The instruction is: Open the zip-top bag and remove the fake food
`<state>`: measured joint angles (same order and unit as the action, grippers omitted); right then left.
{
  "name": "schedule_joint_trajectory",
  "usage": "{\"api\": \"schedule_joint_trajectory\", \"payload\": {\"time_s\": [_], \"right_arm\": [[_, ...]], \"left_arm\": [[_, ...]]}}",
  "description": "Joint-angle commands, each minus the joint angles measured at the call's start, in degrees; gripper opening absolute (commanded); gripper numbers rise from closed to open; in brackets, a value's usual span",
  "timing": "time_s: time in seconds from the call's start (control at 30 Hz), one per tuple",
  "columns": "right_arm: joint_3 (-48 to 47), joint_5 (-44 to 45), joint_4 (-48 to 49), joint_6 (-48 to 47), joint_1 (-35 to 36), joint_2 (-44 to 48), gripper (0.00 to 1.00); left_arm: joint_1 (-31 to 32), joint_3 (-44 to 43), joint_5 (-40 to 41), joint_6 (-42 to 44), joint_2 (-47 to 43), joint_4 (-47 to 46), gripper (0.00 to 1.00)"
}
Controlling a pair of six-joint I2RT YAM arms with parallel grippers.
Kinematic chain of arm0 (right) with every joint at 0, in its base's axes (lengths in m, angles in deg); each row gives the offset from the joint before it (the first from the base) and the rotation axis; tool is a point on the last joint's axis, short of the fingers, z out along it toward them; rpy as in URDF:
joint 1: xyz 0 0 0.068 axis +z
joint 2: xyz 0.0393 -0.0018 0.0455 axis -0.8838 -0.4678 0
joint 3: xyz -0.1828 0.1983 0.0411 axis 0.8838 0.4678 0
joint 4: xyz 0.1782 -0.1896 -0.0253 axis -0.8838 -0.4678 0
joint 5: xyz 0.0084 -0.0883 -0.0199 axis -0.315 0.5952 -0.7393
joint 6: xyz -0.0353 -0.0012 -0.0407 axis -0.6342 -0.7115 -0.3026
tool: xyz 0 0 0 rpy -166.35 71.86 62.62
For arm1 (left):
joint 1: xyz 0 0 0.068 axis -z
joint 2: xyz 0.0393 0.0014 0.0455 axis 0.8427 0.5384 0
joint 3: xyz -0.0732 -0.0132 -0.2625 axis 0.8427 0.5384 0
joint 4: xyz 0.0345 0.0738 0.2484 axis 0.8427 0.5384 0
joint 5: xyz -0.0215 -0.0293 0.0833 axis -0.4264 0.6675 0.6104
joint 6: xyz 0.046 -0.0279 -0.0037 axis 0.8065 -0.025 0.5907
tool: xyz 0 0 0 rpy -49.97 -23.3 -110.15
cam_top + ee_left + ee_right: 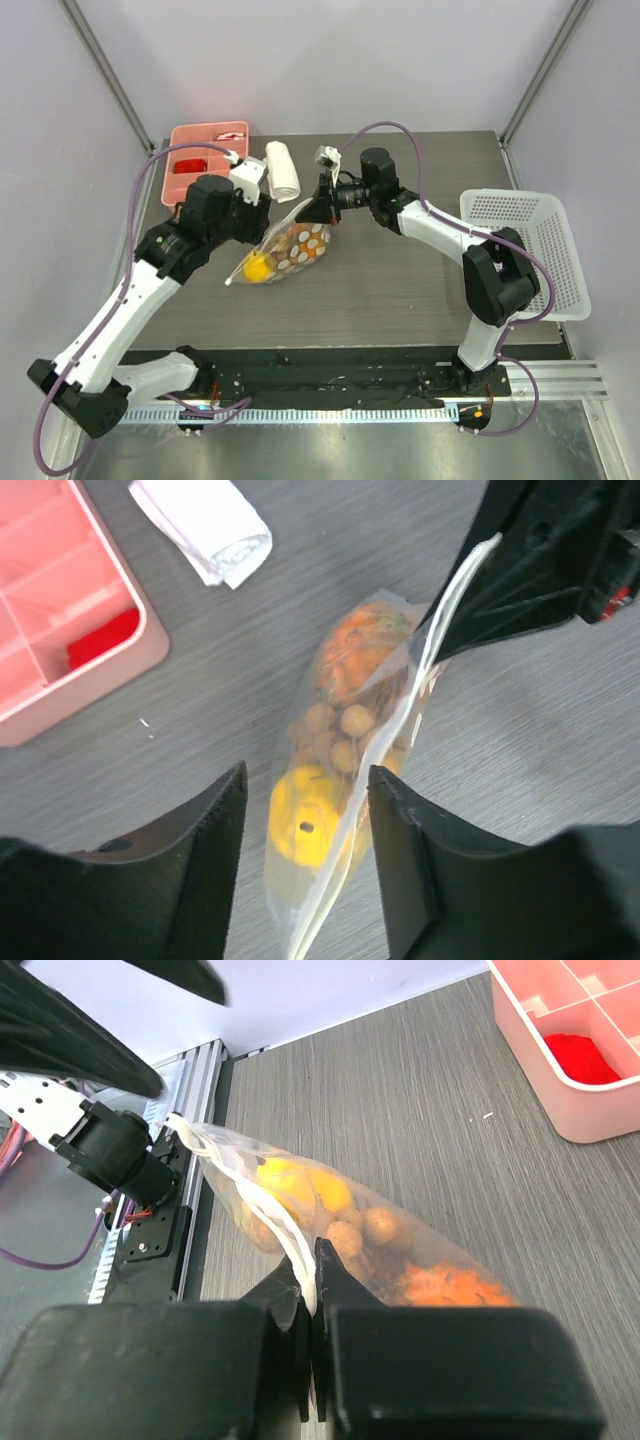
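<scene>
The clear zip-top bag [295, 250] [300, 900] [430, 1235] hangs tilted over the table's middle. It holds a yellow fruit [258, 266] [300, 820] [300, 1185], brown balls [335, 730] [365, 1228] and an orange spiky fruit [355, 645] [450, 1285]. My right gripper [322, 208] [318, 1260] is shut on the white zip strip [339, 849] at the bag's raised end; it also shows in the left wrist view [470, 590]. My left gripper [255, 235] [307, 780] is open, its fingers still short of the bag's low, yellow-fruit end and the strip.
A pink divided tray [205, 135] [60, 695] [530, 1050] with a red piece stands at the back left. A rolled white towel [283, 170] [205, 525] lies beside it. A white basket [530, 250] stands at the right edge.
</scene>
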<state>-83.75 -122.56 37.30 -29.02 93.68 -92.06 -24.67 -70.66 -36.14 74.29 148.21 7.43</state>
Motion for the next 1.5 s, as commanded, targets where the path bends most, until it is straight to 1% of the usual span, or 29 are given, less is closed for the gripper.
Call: {"api": "schedule_joint_trajectory", "payload": {"time_s": [0.0, 0.03, 0.07, 0.2, 0.3, 0.43, 0.53, 0.6, 0.7, 0.73, 0.8, 0.9, 1.0, 1.03, 1.1, 1.17, 1.2, 1.23, 1.27, 1.3, 1.33, 1.37, 1.4, 1.43, 1.47], "right_arm": [[-3.28, -0.59, 0.81, -1.21, 0.68, 0.29, 0.01], [-3.28, -0.59, 0.73, -1.21, 0.77, 0.29, 0.01], [-3.19, -0.5, 0.72, -1.3, 0.77, 0.38, 0.01], [-3.1, -0.5, 0.29, -1.74, 0.86, 0.46, 0.01], [-3.1, -0.41, 0.2, -1.74, 0.86, 0.38, 0.01], [-3.19, -0.5, 0.02, -1.83, 1.03, 0.38, 0.01], [-3.1, -0.5, -0.07, -2.0, 1.12, 0.29, 0.01], [-3.19, -0.59, -0.07, -2.18, 1.12, 0.2, 0.01], [-3.19, -0.59, -0.15, -2.27, 1.21, 0.29, 0.01], [-3.1, -0.59, -0.15, -2.27, 1.21, 0.2, 0.01], [-3.19, -0.59, -0.42, -2.44, 1.12, 0.2, 0.01], [-3.54, -0.76, -1.29, -3.14, 1.3, 0.03, 0.01], [-3.89, -0.59, -2.09, -3.76, 1.47, -0.24, 0.01], [-3.98, -0.68, -2.17, -3.76, 1.56, -0.24, 0.01], [-4.77, -0.5, -2.96, -3.85, 1.91, -0.5, 0.01], [-5.91, 0.11, -3.93, -4.11, 2.61, -0.85, 0.01], [-6.52, 0.55, -5.76, -4.11, 2.88, -0.94, 0.01], [-7.14, 1.42, -7.08, -4.11, 3.14, -0.85, 0.03], [-7.58, 5.0, -8.58, -3.5, 3.41, -0.68, 0.2], [-7.5, 7.47, -11.38, -2.54, 3.67, 0.71, 0.28], [-6.89, 9.93, -12.1, -1.14, 3.93, 1.6, 0.36], [-5.14, 13.87, -12.54, 4.01, 4.11, 2.83, 0.48], [-4.25, 21.83, -14.03, 6.58, 4.37, 5.27, 0.5], [-1.89, 26.7, -14.04, 10.61, 4.29, 6.95, 0.5], [-0.74, 30.83, -15.87, 14.31, 4.29, 8.27, 0.55]], "left_arm": [[-0.32, 0.86, -2.37, 0.62, -2.84, 0.31, 0.47], [-0.32, 0.85, -2.99, 0.97, -1.96, 1.1, 0.45], [-0.32, 0.94, -3.34, 1.06, -1.43, 1.54, 0.4], [-0.32, 2.35, -2.11, 1.24, -0.9, 0.32, 0.38], [-0.32, 1.82, -3.25, 1.24, -0.2, -0.21, 0.38], [-0.32, 0.68, -1.06, 1.33, 1.82, 0.22, 0.36], [-0.32, 0.15, -0.01, 1.24, 3.23, 0.23, 0.31], [-0.32, -0.02, 0.26, 1.33, 3.84, 0.32, 0.26], [-0.32, 0.24, 0.96, 1.5, 3.67, 0.23, 0.22], [-0.32, 0.24, 1.49, 1.68, 3.67, 0.14, 0.18], [-0.41, 0.15, 3.95, 1.77, 3.93, 0.75, 0.15], [-0.58, 0.33, 4.74, 2.3, 3.93, 1.19, 0.14], [-0.76, 0.5, 2.82, 2.38, 4.19, 0.85, 0.21], [-0.85, 0.42, 2.46, 2.3, 5.07, 0.93, 0.25], [-0.85, -0.11, 0.63, 1.95, 6.56, 1.63, 0.26], [-1.02, -0.11, -0.79, 1.42, 8.23, 1.72, 0.2], [-1.2, -0.29, -1.23, 1.07, 8.67, 1.64, 0.13], [-2.16, -0.37, -0.62, 0.63, 9.2, 1.98, 0.0], [-2.6, -1.25, -0.01, 0.1, 9.9, 2.6, 0.0], [-2.95, -1.43, 0.61, -1.03, 10.08, 3.12, 0.0], [-3.04, -1.78, 3.92, -1.91, 9.91, 3.3, 0.0], [-3.13, -1.69, 5.6, -3.32, 8.69, 3.13, 0.0], [-3.13, -1.69, 6.84, -6.2, 7.9, 3.04, 0.0], [-3.13, -1.43, 7.55, -8.14, 7.02, 2.87, 0.0], [-3.13, -1.0, 8.77, -10.25, 5.7, 2.26, 0.0]]}}
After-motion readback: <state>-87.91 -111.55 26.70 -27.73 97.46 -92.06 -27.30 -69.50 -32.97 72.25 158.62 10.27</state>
